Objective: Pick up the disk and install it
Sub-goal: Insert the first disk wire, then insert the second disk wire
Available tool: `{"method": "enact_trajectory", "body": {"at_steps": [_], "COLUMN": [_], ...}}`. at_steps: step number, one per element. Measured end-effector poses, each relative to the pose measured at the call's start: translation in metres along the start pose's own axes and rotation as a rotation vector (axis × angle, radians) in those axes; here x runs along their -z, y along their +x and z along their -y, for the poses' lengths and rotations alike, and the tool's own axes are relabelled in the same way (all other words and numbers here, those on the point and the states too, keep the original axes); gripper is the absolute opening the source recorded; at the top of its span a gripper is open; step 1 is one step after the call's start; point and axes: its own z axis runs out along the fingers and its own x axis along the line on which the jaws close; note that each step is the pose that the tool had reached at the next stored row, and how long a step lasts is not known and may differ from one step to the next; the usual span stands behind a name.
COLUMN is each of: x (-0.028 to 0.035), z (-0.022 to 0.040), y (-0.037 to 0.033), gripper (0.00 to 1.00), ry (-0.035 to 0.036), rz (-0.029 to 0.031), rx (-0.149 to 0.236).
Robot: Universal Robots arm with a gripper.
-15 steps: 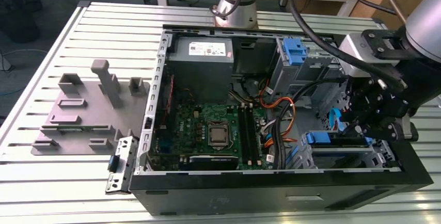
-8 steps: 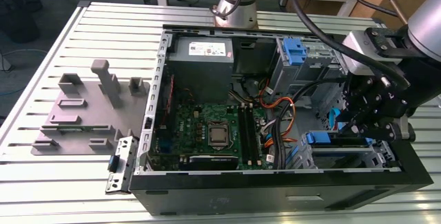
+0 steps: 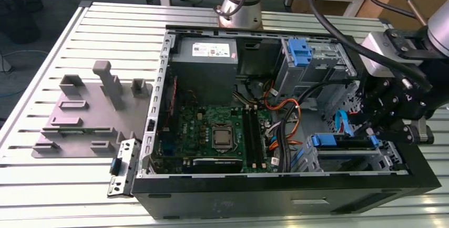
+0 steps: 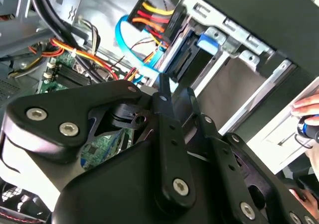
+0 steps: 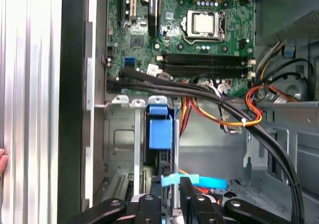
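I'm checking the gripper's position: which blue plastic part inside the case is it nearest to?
The blue tab on the drive bay at the exterior view's lower right, beside the gripper; the upright blue latch sits farther back.

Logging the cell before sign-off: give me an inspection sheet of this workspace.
Surface: slatted aluminium table carrying an open black computer case.
Job's things: flat disk with blue plastic rails sits in the drive cage, at the exterior view's right.
Clutter: grey plastic fixture plate with posts beside the case.
Grippers: black gripper close above the disk.
Cables: orange, yellow and red power leads; light-blue data cable.
Surroundings: a person's hand in the second wrist view.
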Motion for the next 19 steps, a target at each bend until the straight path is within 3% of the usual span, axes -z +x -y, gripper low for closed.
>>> {"method": "enact_trajectory", "body": {"at_steps": [4,11,13,19], "x": [0.0001,0.0013,0.0072,0.0086], "z": [0.0061,0.0062,0.0061,0.0061], "y": [-0.0001,-0.0001,-0.0005,-0.0006], "gripper": [0.29,0.29,0.29,0.29], "ry": [0.0,0.0,0.0,0.0], "rz": [-0.0001,0.0003,0.0001,0.0001], "rx": [0.0,0.0,0.0,0.0]}}
